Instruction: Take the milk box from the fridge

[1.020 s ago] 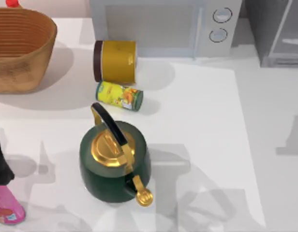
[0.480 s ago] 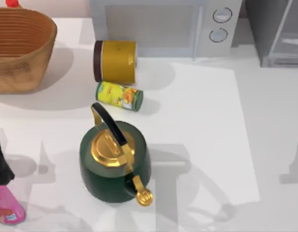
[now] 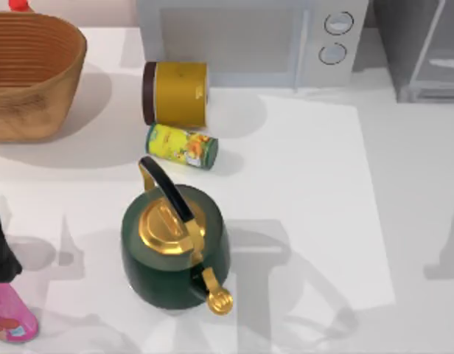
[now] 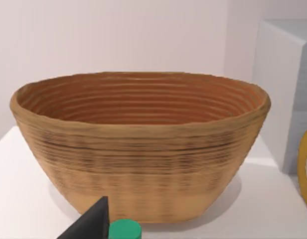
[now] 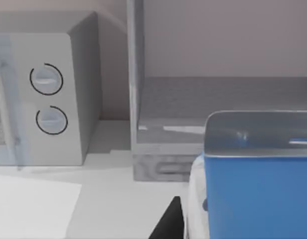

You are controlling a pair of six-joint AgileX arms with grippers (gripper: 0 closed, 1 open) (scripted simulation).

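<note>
Right claw (image 5: 233,226) pinches your milk box (image 5: 258,189), fridge (image 5: 218,99) at 12 o'clock. Its shadow (image 3: 444,258) slid toward 6 o'clock, so withdrawal looks under way.

A white table (image 3: 308,169) carries everything; a woven basket (image 3: 32,74) sits at its far left corner; a white microwave (image 3: 249,40) stands along the back edge, with the grey fridge (image 3: 422,48) just to its right; a mustard-yellow jar (image 3: 175,92) lies on its side in front of the microwave, a yellow-green can (image 3: 181,146) lying just beside it; a dark green kettle (image 3: 175,251) stands nearer the front; a pink object (image 3: 9,321) sits at the front left edge.
</note>
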